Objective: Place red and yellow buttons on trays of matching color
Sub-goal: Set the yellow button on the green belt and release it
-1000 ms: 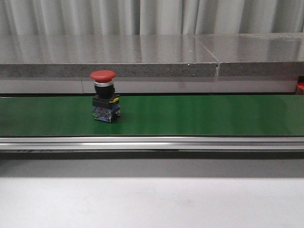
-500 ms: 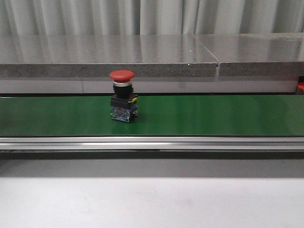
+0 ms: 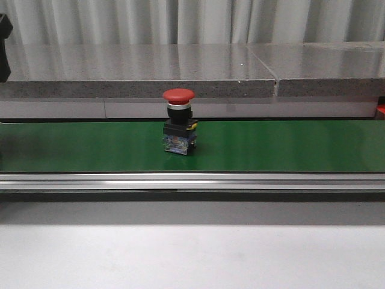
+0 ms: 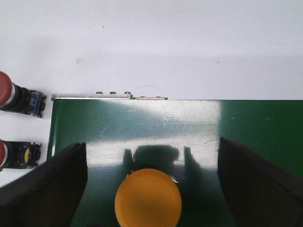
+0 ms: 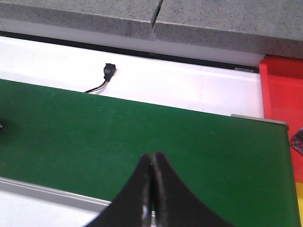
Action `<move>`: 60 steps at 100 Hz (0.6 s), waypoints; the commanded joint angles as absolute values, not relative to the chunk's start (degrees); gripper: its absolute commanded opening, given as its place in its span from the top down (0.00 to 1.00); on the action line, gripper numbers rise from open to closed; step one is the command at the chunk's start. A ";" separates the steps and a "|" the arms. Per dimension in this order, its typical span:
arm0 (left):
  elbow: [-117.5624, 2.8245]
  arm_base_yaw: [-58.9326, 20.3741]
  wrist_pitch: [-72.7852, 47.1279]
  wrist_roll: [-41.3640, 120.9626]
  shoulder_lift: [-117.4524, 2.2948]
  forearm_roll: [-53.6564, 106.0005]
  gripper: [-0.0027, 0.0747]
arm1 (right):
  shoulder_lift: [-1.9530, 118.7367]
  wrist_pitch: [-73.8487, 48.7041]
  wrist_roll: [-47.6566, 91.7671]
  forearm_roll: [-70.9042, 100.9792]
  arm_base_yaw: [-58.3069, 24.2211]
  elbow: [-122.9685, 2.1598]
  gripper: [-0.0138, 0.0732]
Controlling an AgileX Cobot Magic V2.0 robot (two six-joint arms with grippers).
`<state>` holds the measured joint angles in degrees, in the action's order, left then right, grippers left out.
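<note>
Left gripper (image 4: 149,189) jaws spread wide, nothing gripped. Its 2 dark fingers (image 4: 45,189) straddle a yellow button (image 4: 148,197) that stands cap-up on the green conveyor belt (image 4: 189,123), clear gap on both sides, no contact. Finger shadows fall on the belt just past the button. Off the belt end, on the white table (image 4: 151,42), 2 more buttons lie on their sides: 1 red-capped with a blue base (image 4: 19,96), 1 with a red cap edge and yellow block (image 4: 18,155), both cropped by the frame edge. Metal end bracket (image 4: 109,96) sits at the belt edge.

Right gripper (image 5: 151,175) pinched fully closed, fingertips touching, nothing between them. It hangs over bare green belt (image 5: 142,137). Red tray (image 5: 281,94) sits just beside the belt's end, a yellow strip (image 5: 299,203) below it at the frame corner; a small dark object (image 5: 298,138) shows at the tray's edge, too cropped to identify. Black connector with wire (image 5: 106,74) lies on the white surface behind the belt, granite ledge (image 5: 213,21) beyond.

Front view: 1 red mushroom button (image 3: 179,129) upright on the belt (image 3: 289,147), slightly left of centre, well apart from everything else. Dark arm part (image 3: 5,48) just visible at the left edge. Neither gripper visible in this view.
</note>
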<state>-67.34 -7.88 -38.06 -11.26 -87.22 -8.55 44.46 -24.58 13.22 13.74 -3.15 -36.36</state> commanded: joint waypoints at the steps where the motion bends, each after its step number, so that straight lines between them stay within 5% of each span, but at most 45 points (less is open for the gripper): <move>1: -69.54 -9.52 -35.44 -10.92 -83.18 -9.22 0.25 | 43.92 -20.40 13.57 14.17 -3.30 -37.93 0.92; 60: -55.47 -14.09 -30.12 -11.15 -54.36 -9.50 0.25 | 43.92 -20.40 13.57 14.17 -3.30 -37.93 0.92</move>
